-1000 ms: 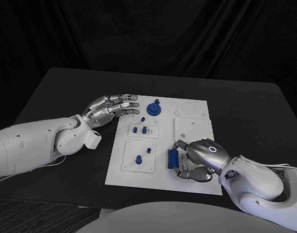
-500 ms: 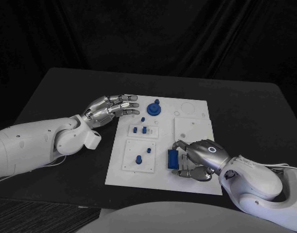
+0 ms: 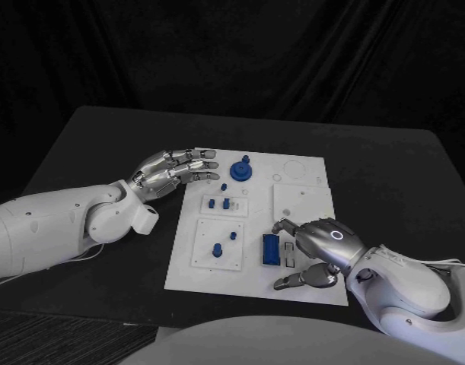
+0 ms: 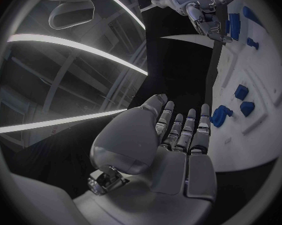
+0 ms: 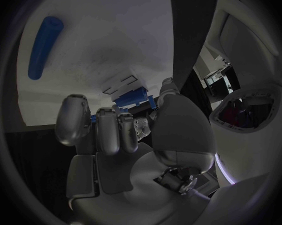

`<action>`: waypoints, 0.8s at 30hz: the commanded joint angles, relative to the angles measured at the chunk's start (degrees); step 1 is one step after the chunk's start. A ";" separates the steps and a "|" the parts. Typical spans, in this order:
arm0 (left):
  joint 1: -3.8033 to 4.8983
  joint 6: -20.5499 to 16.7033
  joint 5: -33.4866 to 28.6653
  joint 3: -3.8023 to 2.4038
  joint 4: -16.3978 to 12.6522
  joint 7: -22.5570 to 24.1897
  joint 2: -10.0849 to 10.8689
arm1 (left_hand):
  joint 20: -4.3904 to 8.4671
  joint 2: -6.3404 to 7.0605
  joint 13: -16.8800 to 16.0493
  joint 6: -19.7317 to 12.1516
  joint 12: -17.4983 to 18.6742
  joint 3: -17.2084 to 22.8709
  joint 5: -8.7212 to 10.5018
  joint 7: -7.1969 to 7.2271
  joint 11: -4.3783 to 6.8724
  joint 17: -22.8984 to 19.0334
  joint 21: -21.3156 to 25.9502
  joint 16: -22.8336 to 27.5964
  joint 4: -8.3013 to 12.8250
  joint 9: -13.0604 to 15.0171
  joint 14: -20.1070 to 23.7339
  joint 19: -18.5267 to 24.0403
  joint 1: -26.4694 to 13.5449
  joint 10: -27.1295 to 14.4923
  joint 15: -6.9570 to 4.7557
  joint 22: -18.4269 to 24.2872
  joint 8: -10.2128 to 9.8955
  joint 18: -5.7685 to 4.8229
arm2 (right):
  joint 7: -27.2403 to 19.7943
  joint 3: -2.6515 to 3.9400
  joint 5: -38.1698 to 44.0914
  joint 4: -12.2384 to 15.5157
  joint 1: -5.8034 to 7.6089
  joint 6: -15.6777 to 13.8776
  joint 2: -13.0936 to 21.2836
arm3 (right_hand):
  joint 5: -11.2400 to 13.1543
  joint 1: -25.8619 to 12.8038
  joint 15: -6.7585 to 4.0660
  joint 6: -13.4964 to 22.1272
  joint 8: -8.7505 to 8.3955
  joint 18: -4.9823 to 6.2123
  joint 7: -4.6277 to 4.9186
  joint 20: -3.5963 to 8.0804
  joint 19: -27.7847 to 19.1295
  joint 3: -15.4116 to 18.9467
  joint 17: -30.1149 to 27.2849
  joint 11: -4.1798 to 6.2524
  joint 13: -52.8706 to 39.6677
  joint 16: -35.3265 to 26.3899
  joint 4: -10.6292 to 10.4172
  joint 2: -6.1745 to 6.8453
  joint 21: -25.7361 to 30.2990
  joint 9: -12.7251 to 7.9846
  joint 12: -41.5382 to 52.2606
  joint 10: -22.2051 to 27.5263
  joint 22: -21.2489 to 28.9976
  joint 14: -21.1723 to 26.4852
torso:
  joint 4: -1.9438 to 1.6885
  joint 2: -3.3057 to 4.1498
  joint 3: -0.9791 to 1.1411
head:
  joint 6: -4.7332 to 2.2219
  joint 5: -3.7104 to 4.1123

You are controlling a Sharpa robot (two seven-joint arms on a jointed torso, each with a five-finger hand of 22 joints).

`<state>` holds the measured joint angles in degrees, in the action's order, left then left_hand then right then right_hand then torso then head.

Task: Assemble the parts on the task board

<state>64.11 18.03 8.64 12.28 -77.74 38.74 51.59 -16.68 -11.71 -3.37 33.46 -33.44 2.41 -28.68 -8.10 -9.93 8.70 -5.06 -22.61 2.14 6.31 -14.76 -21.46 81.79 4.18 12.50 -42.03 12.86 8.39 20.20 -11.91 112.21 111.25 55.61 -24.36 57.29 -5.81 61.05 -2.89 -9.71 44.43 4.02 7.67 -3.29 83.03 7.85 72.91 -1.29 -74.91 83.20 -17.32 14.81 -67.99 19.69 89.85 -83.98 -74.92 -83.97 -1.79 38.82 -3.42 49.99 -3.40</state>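
Note:
The white task board (image 3: 304, 199) lies mid-table. A blue block (image 3: 269, 249) stands on its near part. My right hand (image 3: 318, 242) hovers just right of the block, its fingers arched and its thumb spread wide, with nothing in it. Beyond that hand's fingertips (image 5: 110, 117), the right wrist view has a blue part (image 5: 135, 97) and a longer blue piece (image 5: 42, 47) lying on the board. My left hand (image 3: 175, 170) hovers over the board's far left edge, fingers loosely bent and empty, next to a round blue part (image 3: 241, 169). Small blue pegs (image 3: 218, 248) stand in the left sub-plates.
More small blue pieces (image 3: 220, 204) sit in a sub-plate mid-board. The black table (image 3: 396, 175) has bare room right of the board and behind it. My left forearm (image 3: 68, 224) is held above the table's left side.
My right hand has let go of the blue block and drawn back to the right, thumb spreading toward the near edge. The left hand has not moved.

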 commanded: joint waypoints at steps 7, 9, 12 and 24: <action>-0.08 0.32 -0.42 -0.06 -0.52 0.93 0.12 | 0.06 -0.16 -0.03 -0.10 -0.19 0.34 -0.31 -0.24 -0.35 -0.02 -0.23 -0.29 -0.03 -0.10 0.17 0.01 -0.66 0.13 0.31 0.06 -0.22 -0.97 | -3.58 0.02 -3.46 3.34 2.32 -13.50 4.40 | 0.47 -3.49 0.24 -1.51 1.13 0.23 -0.30 -0.17 0.46 -1.92 0.88 -0.15 -15.09 0.62 0.05 -2.49 -1.42 -0.69 0.15 -6.02 -9.47 -3.18 | -0.03 0.07 -0.03 | 0.01 0.11; -0.08 0.19 -0.42 -0.06 -0.59 1.08 0.18 | 0.06 -0.16 -0.04 -0.08 -0.34 0.37 -0.32 -0.24 -0.36 -0.01 -0.24 -0.33 -0.03 -0.09 0.15 0.01 -0.67 0.17 0.32 0.06 -0.21 -0.98 | -4.48 0.02 -6.45 3.87 3.64 -14.21 5.41 | 0.10 -4.07 0.17 -1.48 1.07 0.19 -0.40 -0.12 0.58 -3.35 1.04 -0.06 -15.09 0.70 0.11 -4.47 -1.70 -1.15 0.15 -6.02 -9.54 -3.22 | -0.03 0.08 -0.02 | 0.01 0.12; -0.08 -0.09 -0.42 -0.06 -0.74 1.54 0.24 | 0.06 -0.14 -0.07 -0.02 -0.48 0.45 -0.34 -0.23 -0.40 -0.01 -0.25 -0.37 0.01 -0.08 0.10 -0.01 -0.72 0.25 0.32 0.07 -0.17 -0.99 | -6.53 0.01 -15.21 4.55 7.02 -13.86 7.65 | -0.38 -3.76 0.06 -1.07 0.54 0.14 -0.51 -0.03 0.70 -5.78 1.16 0.06 -15.09 0.77 0.29 -8.23 -2.02 -2.27 0.15 -6.02 -9.61 -3.24 | -0.11 0.11 0.01 | 0.01 0.37; -0.07 -0.81 -0.42 -0.06 -1.58 2.54 0.23 | 0.07 0.12 -0.19 0.32 -1.28 0.87 -0.43 -0.19 -0.51 0.11 -0.39 -0.93 0.32 -0.04 -0.41 -0.20 -0.97 0.78 0.36 0.08 0.01 -1.01 | -4.70 -0.01 -22.09 3.67 14.78 -1.55 9.94 | -4.76 7.56 -0.08 -11.04 4.23 -0.12 -0.97 0.04 1.03 -5.99 1.49 0.27 -15.09 1.02 3.69 -11.94 -3.57 -4.18 0.15 -6.02 -9.94 -3.27 | 0.02 -0.04 -0.06 | 0.01 0.58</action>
<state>64.09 17.55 8.64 12.28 -79.11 38.88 51.94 -16.68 -11.64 -3.50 33.47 -34.35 2.96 -28.91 -8.10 -10.33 8.77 -5.06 -23.47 2.37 6.26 -14.98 -21.46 81.25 4.58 12.71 -42.03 12.86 8.39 15.14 -11.89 91.17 114.95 70.31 -30.41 67.47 -10.97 68.05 -2.89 -20.39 47.88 4.02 6.63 -3.08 83.64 1.52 74.47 -1.28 -74.90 84.35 -13.67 2.71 -71.93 15.10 89.85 -83.98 -74.91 -83.98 -1.96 38.84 -3.44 49.99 -2.59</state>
